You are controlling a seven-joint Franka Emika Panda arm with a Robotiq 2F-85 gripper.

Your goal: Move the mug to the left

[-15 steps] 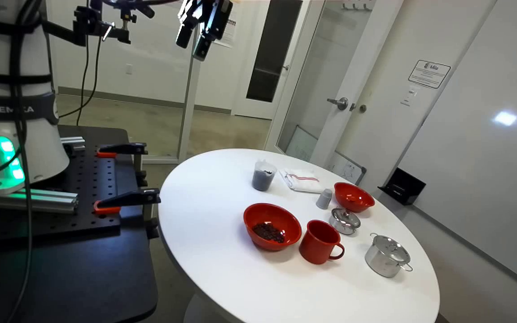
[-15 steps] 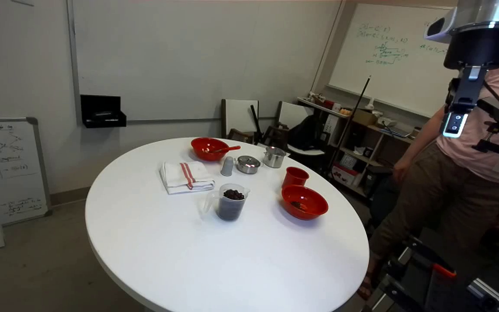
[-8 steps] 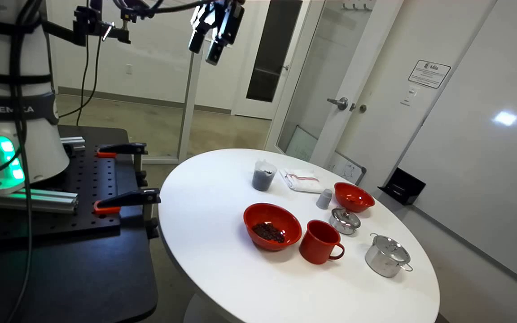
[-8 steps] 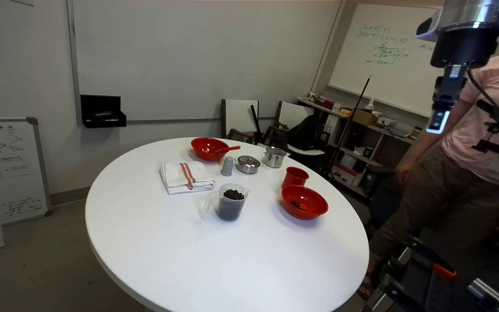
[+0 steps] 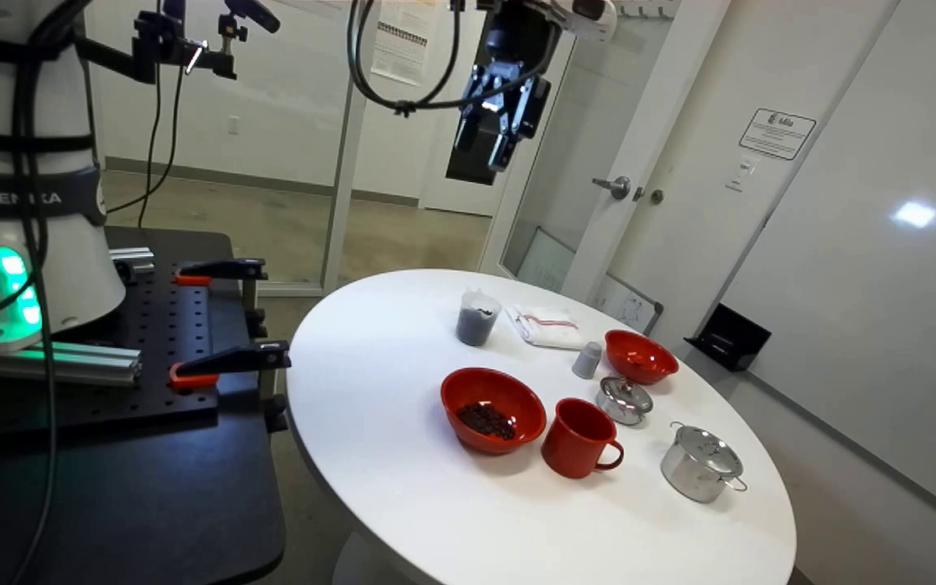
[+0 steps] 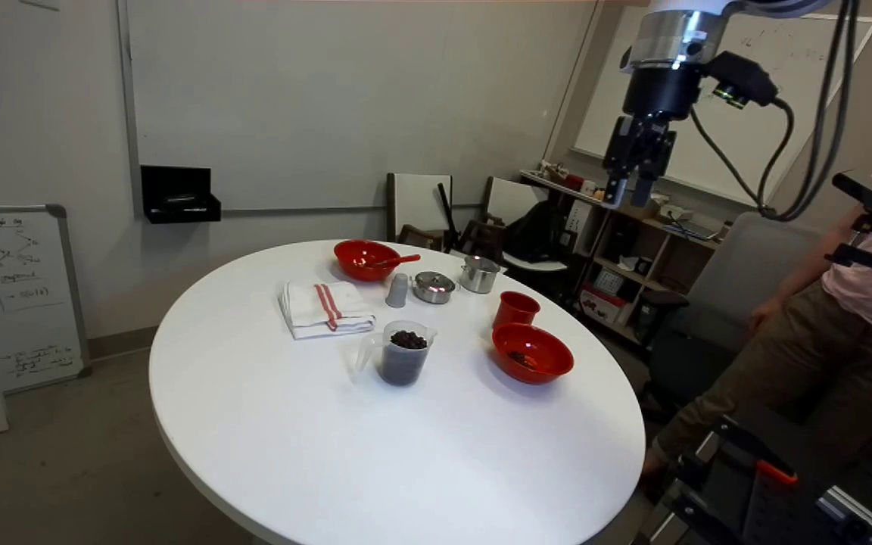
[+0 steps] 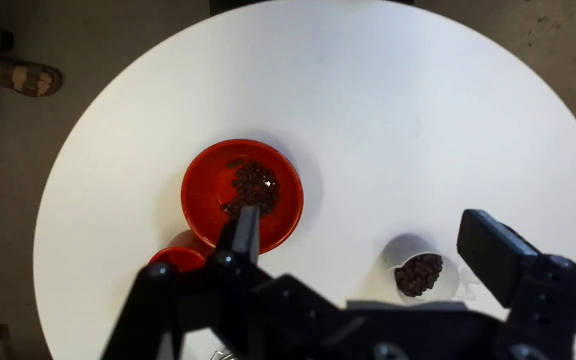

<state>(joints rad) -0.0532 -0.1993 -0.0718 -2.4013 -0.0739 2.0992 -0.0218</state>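
Observation:
The red mug (image 5: pixel 572 443) stands upright on the white round table, right beside a red bowl holding dark beans (image 5: pixel 476 439). Its handle points away from that bowl. The mug also shows in an exterior view (image 6: pixel 515 309), partly behind the bowl, with its handle hidden. In the wrist view the mug (image 7: pixel 180 257) is partly covered by a finger and the bowl (image 7: pixel 195 172) is beside it. My gripper is open and empty, high above the table, in both exterior views (image 5: pixel 482 154) (image 6: pixel 627 195). In the wrist view its fingers (image 7: pixel 360 225) are wide apart.
A clear measuring cup of beans (image 6: pixel 403 367), a folded towel (image 6: pixel 319 310), a grey cup (image 6: pixel 397 291), another red bowl with a spoon (image 6: pixel 356 269) and two metal pots (image 5: pixel 624 402) (image 5: pixel 695 471) stand on the table (image 6: pixel 375 469). A person (image 6: pixel 792 341) stands beyond it.
My gripper has moved out toward the table, rightward and lower in an exterior view and leftward in an exterior view, and has turned. The mug and other table objects have not moved.

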